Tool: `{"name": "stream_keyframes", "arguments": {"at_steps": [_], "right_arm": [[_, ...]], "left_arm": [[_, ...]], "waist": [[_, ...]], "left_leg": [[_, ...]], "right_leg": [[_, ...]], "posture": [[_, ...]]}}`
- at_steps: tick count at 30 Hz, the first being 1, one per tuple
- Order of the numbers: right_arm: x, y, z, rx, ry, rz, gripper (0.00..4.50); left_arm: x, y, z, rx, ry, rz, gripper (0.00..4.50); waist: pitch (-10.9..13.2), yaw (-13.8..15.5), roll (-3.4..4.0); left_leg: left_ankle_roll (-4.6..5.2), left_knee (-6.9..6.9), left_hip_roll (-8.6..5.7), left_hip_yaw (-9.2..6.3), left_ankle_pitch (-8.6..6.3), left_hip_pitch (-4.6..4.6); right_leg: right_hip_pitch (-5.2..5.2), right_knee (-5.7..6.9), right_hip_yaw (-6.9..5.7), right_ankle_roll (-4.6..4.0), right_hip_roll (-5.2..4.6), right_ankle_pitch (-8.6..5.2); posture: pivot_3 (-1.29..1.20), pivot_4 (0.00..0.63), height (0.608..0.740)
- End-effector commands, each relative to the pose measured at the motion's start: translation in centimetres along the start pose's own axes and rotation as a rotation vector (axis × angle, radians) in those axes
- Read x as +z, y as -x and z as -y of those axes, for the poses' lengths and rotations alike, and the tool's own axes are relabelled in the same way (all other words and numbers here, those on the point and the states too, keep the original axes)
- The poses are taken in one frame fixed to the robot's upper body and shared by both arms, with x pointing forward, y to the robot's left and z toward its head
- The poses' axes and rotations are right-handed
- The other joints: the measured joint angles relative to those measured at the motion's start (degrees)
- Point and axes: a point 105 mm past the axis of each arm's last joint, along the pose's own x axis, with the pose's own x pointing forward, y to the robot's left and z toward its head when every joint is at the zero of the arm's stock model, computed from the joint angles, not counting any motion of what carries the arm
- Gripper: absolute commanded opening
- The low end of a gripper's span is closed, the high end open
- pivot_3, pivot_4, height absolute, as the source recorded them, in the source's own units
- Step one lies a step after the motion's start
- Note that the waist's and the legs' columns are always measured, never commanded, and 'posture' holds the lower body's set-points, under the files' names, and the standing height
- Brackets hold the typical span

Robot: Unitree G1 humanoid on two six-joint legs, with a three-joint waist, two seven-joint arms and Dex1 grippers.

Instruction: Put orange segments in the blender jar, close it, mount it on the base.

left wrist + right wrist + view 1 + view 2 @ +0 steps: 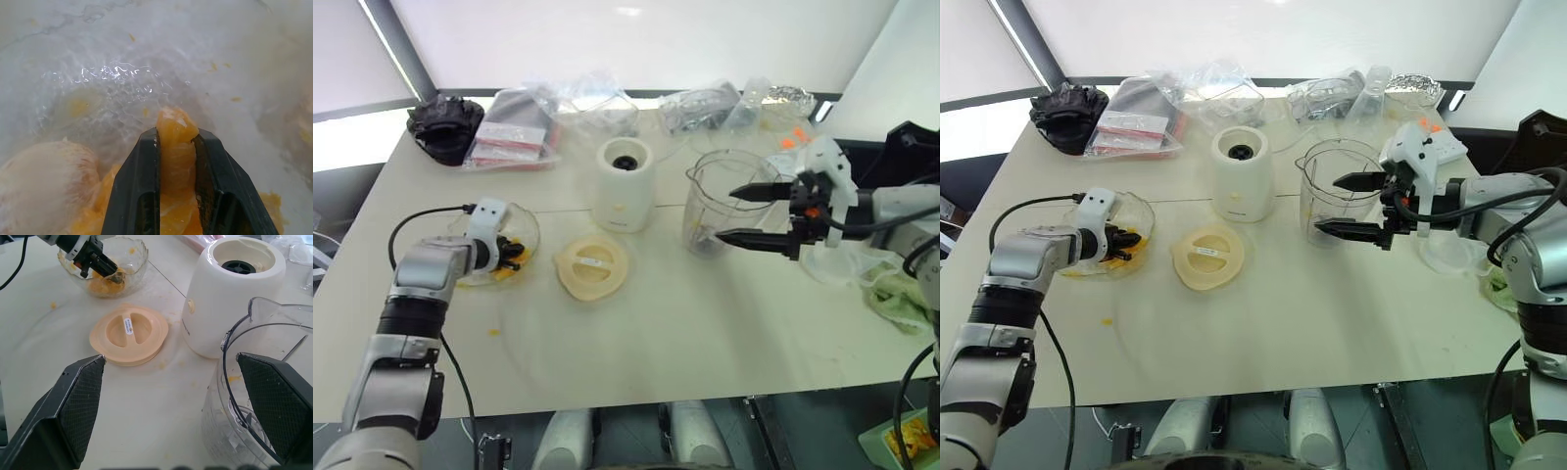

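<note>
Left gripper [176, 147] is lowered into the wavy-edged glass dish [137, 249], fingers [139, 191] clamped on one orange segment [176, 132], whose tip sticks out just past the fingertips. More orange segments [93, 215] are piled under and beside the fingers in the dish. A pale, skin-covered piece [44, 181] lies beside the left finger.

Right gripper [741, 214] is held above the table [705, 343], fingers spread wide, nothing held. The blender jar [724, 201] stands upright and lidless, its rim between and just beyond the open fingertips; one finger is seen over the jar mouth, the other by its wall. Contact cannot be told.

The base [625, 184] stands beyond the jar from the right fingers, dark socket up, nothing mounted. The flat cream lid [592, 266] lies on the table between dish and jar. Small fruit bits [493, 332] are scattered on the table near the dish.
</note>
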Motion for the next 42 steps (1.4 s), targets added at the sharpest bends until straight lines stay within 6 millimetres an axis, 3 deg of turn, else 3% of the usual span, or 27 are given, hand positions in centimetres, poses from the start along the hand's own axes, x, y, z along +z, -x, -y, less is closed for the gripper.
{"name": "stream_keyframes", "arguments": {"at_steps": [1, 7, 12, 16, 22, 26, 36, 42], "right_arm": [[1.2, 0.1, -0.2, 0.008, 0.050, 0.027, 4.50], [1.0, 0.1, -0.3, 0.016, 0.045, 0.020, 4.50], [1.0, -0.1, -0.3, 0.026, 0.045, 0.022, 4.50], [1.1, -0.4, -0.2, 0.034, 0.049, 0.026, 4.50], [1.1, -0.5, -0.4, 0.037, 0.050, 0.029, 4.50], [1.0, -0.3, -0.5, 0.028, 0.044, 0.026, 4.50], [0.9, -0.2, -0.7, 0.014, 0.039, 0.024, 4.50], [1.1, -0.3, -0.6, 0.011, 0.043, 0.026, 4.50]], "left_arm": [[2.4, 2.3, -0.8, 0.057, -0.039, 0.102, 0.94], [5.4, 6.3, -1.1, 0.140, -0.028, 0.249, 0.94], [4.9, 7.3, -1.0, 0.164, 0.024, 0.256, 0.94], [2.9, 5.7, -0.3, 0.134, 0.014, 0.167, 0.94], [1.7, 3.9, 0.3, 0.101, -0.008, 0.106, 0.94], [1.3, 2.8, 0.0, 0.119, -0.005, 0.077, 2.54], [-0.8, 0.2, -0.8, 0.116, 0.034, 0.010, 2.54], [-0.9, -0.7, -0.9, 0.108, 0.032, 0.002, 2.54]], "waist": [[0.0, 0.0, 0.00], [0.0, 0.0, 0.00], [0.0, 0.0, 0.00], [0.0, 0.0, 0.00], [0.0, 0.1, 0.00], [0.0, 0.1, 0.00], [0.0, 0.1, 0.00], [0.0, 0.0, 0.00]], "left_leg": [[0.00, 0.00, 0.00, -0.01, 0.00, -0.01], [0.00, 0.02, 0.01, -0.02, 0.00, -0.01], [0.00, 0.02, -0.02, -0.01, 0.00, 0.02], [-0.01, 0.08, -0.03, 0.01, 0.00, 0.04], [0.00, 0.32, -0.03, 0.01, 0.00, -0.02], [0.00, 0.35, -0.04, -0.01, 0.00, -0.05], [0.00, 0.37, -0.03, -0.03, 0.00, -0.05], [0.00, 0.37, -0.03, -0.04, 0.00, -0.05]], "right_leg": [[-0.01, 0.00, 0.00, 0.00, 0.00, 0.00], [-0.03, 0.06, 0.01, 0.00, -0.02, 0.00], [-0.03, 0.10, 0.02, 0.00, -0.03, 0.00], [-0.03, 0.20, 0.01, -0.01, 0.00, -0.01], [0.01, 0.29, -0.01, -0.01, 0.02, -0.01], [0.00, 0.29, -0.01, -0.01, 0.01, -0.01], [0.00, 0.30, -0.02, -0.01, 0.00, -0.01], [0.00, 0.30, -0.01, -0.01, -0.01, -0.01]], "posture": [[0.00, 0.150, 0.740], [0.00, 0.150, 0.740], [0.00, 0.150, 0.740], [0.00, 0.150, 0.740], [0.00, 0.150, 0.740], [0.00, 0.150, 0.740], [0.00, 0.150, 0.740], [0.00, 0.150, 0.740]]}}
